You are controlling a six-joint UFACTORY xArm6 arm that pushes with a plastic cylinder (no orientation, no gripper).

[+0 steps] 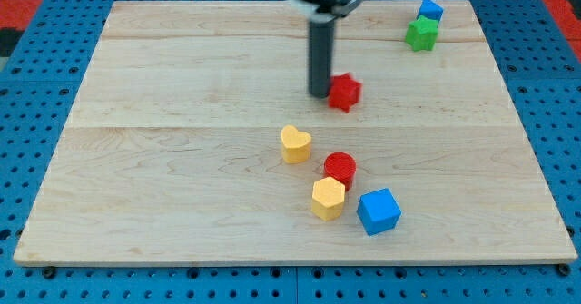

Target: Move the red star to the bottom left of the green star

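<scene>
My tip (320, 93) stood just left of the red star (344, 92), near the frame's upper centre on the counter (182, 186). The green star (421, 34) lay well apart at upper right, beside a blue block (430, 11). I carried no pincer, only the rod.

— Where is my tip (320, 94)?
— On the table (182, 177), just left of the red star (344, 92), near touching.
— And the green star (421, 34)?
— Toward the view's top right, well apart, touching a blue block (429, 11) behind it.
</scene>
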